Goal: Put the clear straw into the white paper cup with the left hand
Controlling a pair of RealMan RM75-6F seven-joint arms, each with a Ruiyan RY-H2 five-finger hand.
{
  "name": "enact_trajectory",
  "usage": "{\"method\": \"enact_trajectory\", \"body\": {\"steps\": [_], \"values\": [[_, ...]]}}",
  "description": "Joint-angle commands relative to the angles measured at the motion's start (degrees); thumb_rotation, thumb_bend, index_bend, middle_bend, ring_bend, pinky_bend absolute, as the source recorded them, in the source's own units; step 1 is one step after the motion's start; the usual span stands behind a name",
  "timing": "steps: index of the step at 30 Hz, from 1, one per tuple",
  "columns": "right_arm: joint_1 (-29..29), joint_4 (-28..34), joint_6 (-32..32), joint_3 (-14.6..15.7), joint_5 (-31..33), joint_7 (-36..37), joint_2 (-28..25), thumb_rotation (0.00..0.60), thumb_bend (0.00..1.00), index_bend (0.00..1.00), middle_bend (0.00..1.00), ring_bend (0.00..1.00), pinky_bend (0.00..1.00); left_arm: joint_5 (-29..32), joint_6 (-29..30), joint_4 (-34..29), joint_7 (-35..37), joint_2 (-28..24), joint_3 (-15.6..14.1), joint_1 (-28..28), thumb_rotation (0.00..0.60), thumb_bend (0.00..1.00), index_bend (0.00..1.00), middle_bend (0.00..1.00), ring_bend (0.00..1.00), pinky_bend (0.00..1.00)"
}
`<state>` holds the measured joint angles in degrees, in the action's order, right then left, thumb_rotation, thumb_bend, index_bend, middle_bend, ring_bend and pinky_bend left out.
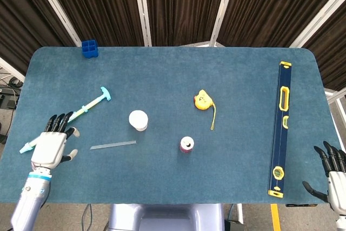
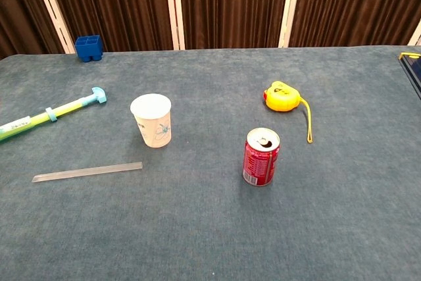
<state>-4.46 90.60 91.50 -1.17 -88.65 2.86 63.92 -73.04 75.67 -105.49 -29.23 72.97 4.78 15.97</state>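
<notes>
The clear straw (image 1: 113, 145) lies flat on the blue table, just in front of and left of the white paper cup (image 1: 138, 120). In the chest view the straw (image 2: 87, 171) stretches left from below the upright cup (image 2: 152, 120). My left hand (image 1: 50, 144) is open with fingers spread at the table's left front, a short way left of the straw and holding nothing. My right hand (image 1: 336, 178) hangs open off the front right corner. Neither hand shows in the chest view.
A green and blue syringe-like toy (image 1: 81, 111) lies behind my left hand. A red can (image 2: 261, 156) stands right of the cup, a yellow tape measure (image 2: 282, 96) behind it. A blue box (image 1: 90, 48) sits far left; a long spirit level (image 1: 281, 128) lines the right side.
</notes>
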Motion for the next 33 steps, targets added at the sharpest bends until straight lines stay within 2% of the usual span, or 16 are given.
{"method": "enact_trajectory", "body": {"steps": [1,7,13,17,33], "values": [[0.0,0.0,0.0,0.0,0.0,0.2,0.0,0.6,0.15,0.09,0.0,0.0,0.0,4.0,-0.9,1.8,-3.8,3.8,1.3,1.5,0.6,0.27,0.52,0.0,0.0,0.0],[0.1,0.0,-0.2,0.0,0.0,0.5,-0.1,0.6,0.15,0.09,0.0,0.0,0.0,11.1,-2.5,4.1,-9.5,9.8,2.8,4.1,0.6,0.32,0.57,0.0,0.0,0.0],[0.1,0.0,-0.3,0.1,0.0,0.9,-0.2,0.6,0.15,0.09,0.0,0.0,0.0,17.7,-3.2,5.5,-15.8,15.0,3.9,6.7,0.6,0.32,0.55,0.0,0.0,0.0],[0.1,0.0,-0.3,0.1,-0.1,1.2,-0.3,0.6,0.15,0.09,0.0,0.0,0.0,21.9,-2.9,6.5,-18.7,18.0,4.9,8.4,0.6,0.4,0.52,0.0,0.0,0.0],[0.2,-0.3,-0.3,0.2,-0.5,1.7,-0.3,0.6,0.15,0.09,0.0,0.0,0.0,28.8,-2.9,10.0,-21.2,22.8,5.1,12.0,0.6,0.41,0.4,0.0,0.0,0.0]]}}
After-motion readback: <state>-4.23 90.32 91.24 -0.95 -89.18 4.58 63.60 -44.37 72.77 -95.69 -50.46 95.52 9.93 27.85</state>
